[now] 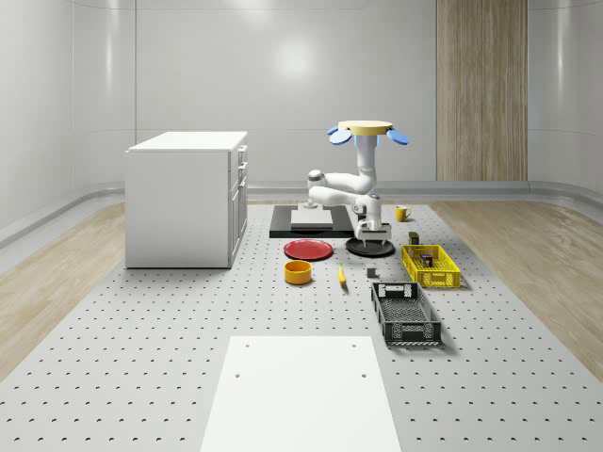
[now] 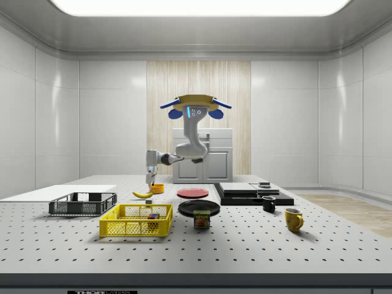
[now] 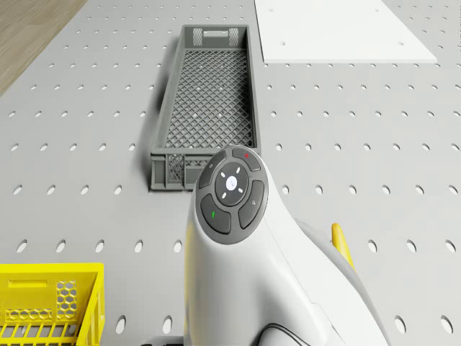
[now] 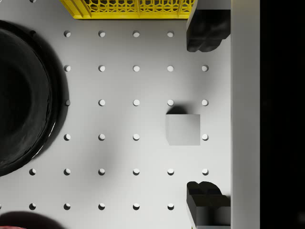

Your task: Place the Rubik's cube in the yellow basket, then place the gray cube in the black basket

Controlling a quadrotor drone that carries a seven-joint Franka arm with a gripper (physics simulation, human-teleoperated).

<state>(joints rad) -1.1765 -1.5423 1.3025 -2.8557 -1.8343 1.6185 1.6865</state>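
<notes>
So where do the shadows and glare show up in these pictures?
Wrist view: the gray cube casts a small dark shadow on the table beside it, with a broad soft shadow nearer the black plate. Side view: a bright ceiling panel glares overhead. Whole-scene view: a soft highlight on the back wall.

White cabinet [image 1: 186, 198], wood panel [image 1: 480, 89] — pale walls

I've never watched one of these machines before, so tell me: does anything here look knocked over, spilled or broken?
Nothing stands out. The yellow basket and black basket sit upright on the table, and the Rubik's cube already lies in the yellow one. The gray cube rests flat below the open pincer.
</notes>
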